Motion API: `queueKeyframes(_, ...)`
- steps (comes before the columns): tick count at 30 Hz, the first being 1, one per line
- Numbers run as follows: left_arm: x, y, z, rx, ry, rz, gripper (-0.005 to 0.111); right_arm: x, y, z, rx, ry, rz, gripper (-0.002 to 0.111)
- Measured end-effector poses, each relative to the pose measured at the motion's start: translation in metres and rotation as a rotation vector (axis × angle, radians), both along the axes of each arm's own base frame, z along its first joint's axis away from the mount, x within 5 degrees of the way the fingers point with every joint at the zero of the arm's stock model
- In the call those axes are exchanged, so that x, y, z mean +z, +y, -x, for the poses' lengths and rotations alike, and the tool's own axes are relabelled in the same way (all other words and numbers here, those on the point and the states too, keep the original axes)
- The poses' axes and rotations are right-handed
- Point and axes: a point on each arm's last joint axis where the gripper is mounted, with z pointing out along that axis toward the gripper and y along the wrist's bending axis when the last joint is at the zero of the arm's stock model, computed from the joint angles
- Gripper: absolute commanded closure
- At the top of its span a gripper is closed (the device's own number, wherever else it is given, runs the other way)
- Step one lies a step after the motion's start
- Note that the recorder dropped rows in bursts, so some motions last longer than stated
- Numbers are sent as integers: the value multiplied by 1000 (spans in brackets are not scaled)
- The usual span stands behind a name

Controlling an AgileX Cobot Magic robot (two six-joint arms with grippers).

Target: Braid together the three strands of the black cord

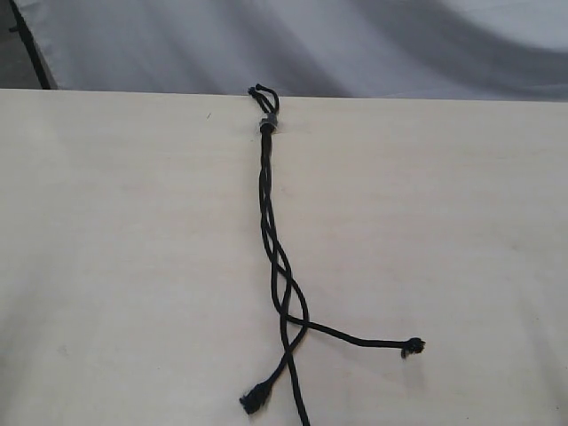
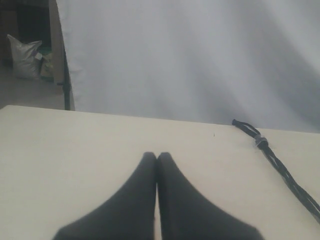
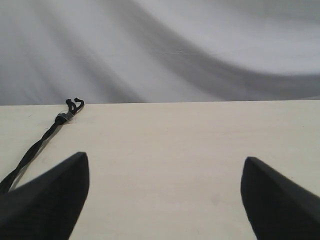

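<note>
On the pale table (image 1: 115, 266), one black cord (image 1: 266, 204) is laid out lengthwise, from the far edge toward the near one. At its far end, one small knot with a grey band (image 1: 265, 125) is seen, and short loops (image 1: 261, 91) are set right at the table's edge. Below the knot, three strands (image 1: 282, 275) are counted. They are loosely crossed over one another down most of the length and are spread apart only near the bottom. Two frayed tips are visible: one tip (image 1: 413, 347) is turned off to the right, and another tip (image 1: 252, 402) is angled to the lower left. The third strand is cut off by the lower edge of the exterior view.

The left gripper (image 2: 157, 156) is seen clenched, its two fingers (image 2: 175, 200) pressed flat together with nothing between them, over bare table and apart from the cord. The right gripper (image 3: 165, 157) is held wide apart, with only bare table between its two fingers (image 3: 50, 200). The cord is seen close by one of them, but it is not touched. One grey-white cloth (image 1: 355, 44) is hung behind the table.
</note>
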Motion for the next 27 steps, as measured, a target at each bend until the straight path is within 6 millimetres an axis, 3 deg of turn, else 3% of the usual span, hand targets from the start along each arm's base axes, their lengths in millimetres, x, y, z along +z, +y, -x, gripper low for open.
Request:
queueKeyframes(10,0,0,0,0,0,-1,106,0,0,0,0,0,-2,34)
queueKeyframes(12,0,0,0,0,0,-1,106,-1,0,0,-1,9,3,42)
queueKeyframes(20,0,0,0,0,0,-1,106,-2,-1,0,-5,25,5,109)
queueKeyframes(27,0,0,0,0,0,-1,106,-2,-1,0,-5,25,3,109)
